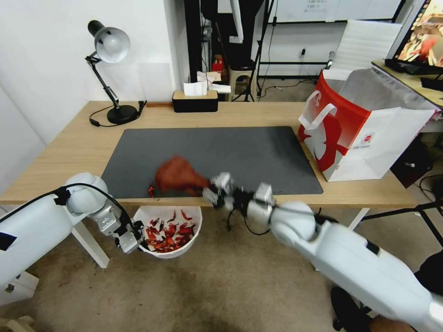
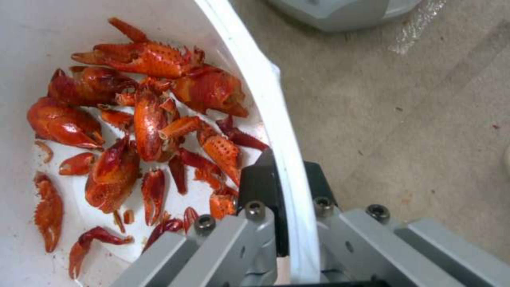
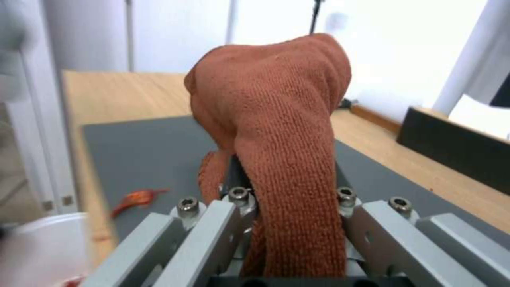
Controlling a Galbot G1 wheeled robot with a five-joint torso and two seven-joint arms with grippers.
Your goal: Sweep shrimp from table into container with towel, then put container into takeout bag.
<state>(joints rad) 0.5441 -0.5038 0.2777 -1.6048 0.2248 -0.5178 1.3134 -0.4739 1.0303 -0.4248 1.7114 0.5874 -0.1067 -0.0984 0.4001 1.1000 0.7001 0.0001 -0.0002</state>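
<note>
The white container (image 1: 184, 251) hangs just below the table's front edge (image 1: 277, 201), with my left gripper (image 1: 134, 240) shut on its rim (image 2: 289, 167). Several red-orange shrimp (image 1: 168, 233) lie inside it, seen close up in the left wrist view (image 2: 143, 131). One stray shrimp (image 1: 151, 190) lies at the mat's front edge (image 3: 135, 198). My right gripper (image 1: 210, 189) is shut on the rust-red towel (image 1: 177, 176), which stands bunched above the fingers (image 3: 281, 131), over the near edge of the dark mat (image 1: 207, 157). The red and white takeout bag (image 1: 355, 133) stands open at the table's right end.
A black desk lamp (image 1: 110, 50) stands at the table's back left. A black tissue box (image 1: 194, 100) sits at the back middle. A second desk with a monitor (image 1: 422, 41) is behind the bag. Bare floor lies below the container.
</note>
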